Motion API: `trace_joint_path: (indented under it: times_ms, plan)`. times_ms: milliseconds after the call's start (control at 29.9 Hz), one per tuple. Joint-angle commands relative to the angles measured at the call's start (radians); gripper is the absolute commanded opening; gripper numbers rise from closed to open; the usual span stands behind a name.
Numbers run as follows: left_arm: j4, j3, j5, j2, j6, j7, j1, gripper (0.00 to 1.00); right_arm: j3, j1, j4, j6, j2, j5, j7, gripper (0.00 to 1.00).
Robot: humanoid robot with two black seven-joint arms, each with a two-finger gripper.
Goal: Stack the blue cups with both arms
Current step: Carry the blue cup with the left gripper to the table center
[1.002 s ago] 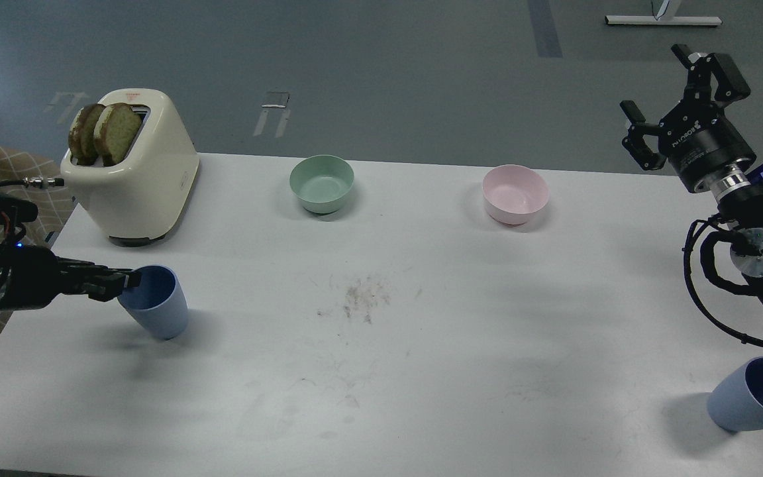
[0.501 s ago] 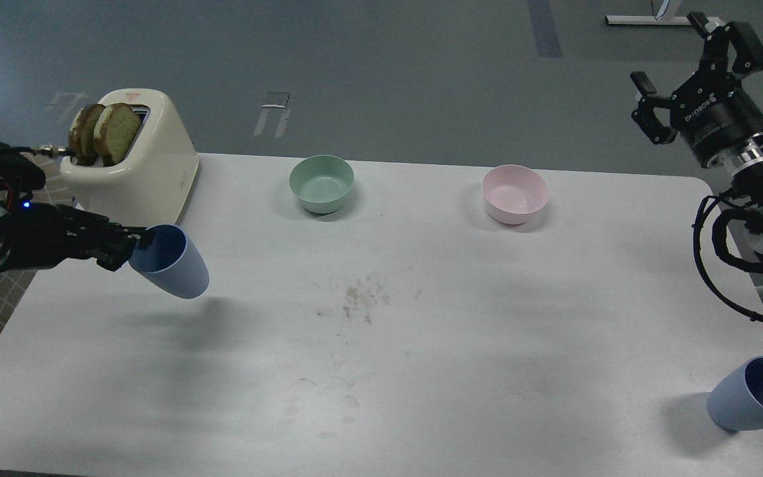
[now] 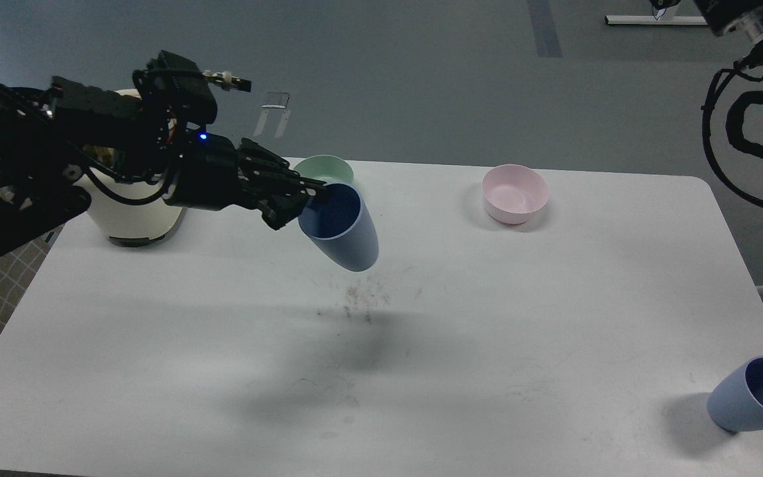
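My left gripper (image 3: pixel 308 199) is shut on the rim of a pale-blue cup (image 3: pixel 345 228). It holds the cup tilted in the air above the middle of the white table (image 3: pixel 487 331), in front of the mint-green bowl. The second blue cup (image 3: pixel 756 395) stands at the table's front right corner, partly cut by the view's edge. Of my right arm (image 3: pixel 752 99) only the wrist and looping cables show at the top right. Its gripper is out of view above the frame.
A cream toaster (image 3: pixel 133 222) stands at the back left, mostly hidden behind my left arm. A mint-green bowl (image 3: pixel 325 169) and a pink bowl (image 3: pixel 514 193) stand along the back edge. A patch of dark crumbs (image 3: pixel 361 298) lies mid-table.
My left gripper has lifted the blue cup off the table and carried it right and up to the middle. My right arm has risen, taking its gripper out of view.
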Motion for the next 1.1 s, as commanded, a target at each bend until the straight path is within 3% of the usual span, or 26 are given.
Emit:
trace_joint_path:
  times_ms: [0,267,468,835,1069]
  plan:
    - [0.064,0.004,0.077,-0.172,0.000,0.013,0.001,0.00,-0.006,0.012,-0.001,0.000,0.008,0.000,0.000,1.00]
    - [0.262,0.077,0.214,-0.399,0.000,0.012,-0.043,0.00,-0.006,0.003,0.007,0.000,0.006,0.000,0.000,1.00]
    - [0.311,0.234,0.208,-0.462,0.000,0.000,-0.118,0.00,-0.008,-0.003,0.016,0.000,0.008,0.000,0.000,1.00]
    - [0.469,0.266,0.211,-0.615,0.000,0.000,-0.134,0.00,-0.006,-0.021,0.013,0.000,0.014,0.000,0.000,1.00]
    - [0.506,0.315,0.206,-0.626,0.000,0.000,-0.135,0.00,-0.005,-0.032,0.013,0.000,0.013,0.000,0.000,1.00]
